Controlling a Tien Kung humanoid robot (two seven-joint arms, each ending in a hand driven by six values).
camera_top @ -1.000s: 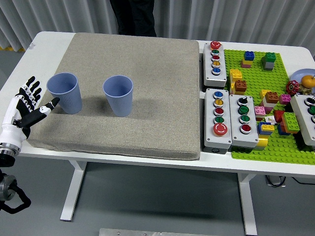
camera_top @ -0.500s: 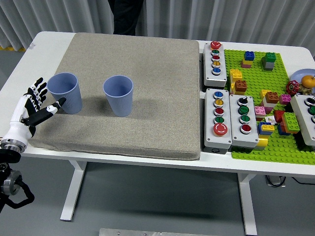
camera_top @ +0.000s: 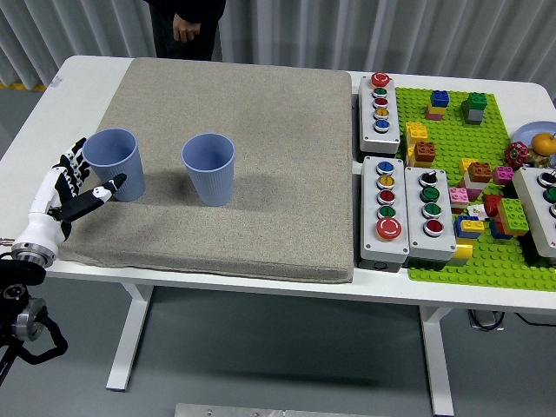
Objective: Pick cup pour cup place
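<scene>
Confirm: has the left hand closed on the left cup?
No, the left hand is open beside the left cup, fingers spread, not wrapped around it.

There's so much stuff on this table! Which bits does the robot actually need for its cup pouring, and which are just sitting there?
Needed for the job:
- left cup, beside the open left hand
- right cup
- grey mat they stand on

Just lying about:
- button boxes
- green brick plate with toy bricks
- fruit at the right edge

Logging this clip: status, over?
Left hand open beside left cup, not gripping. Right arm out of view. Second cup upright on mat. Path clear.
</scene>
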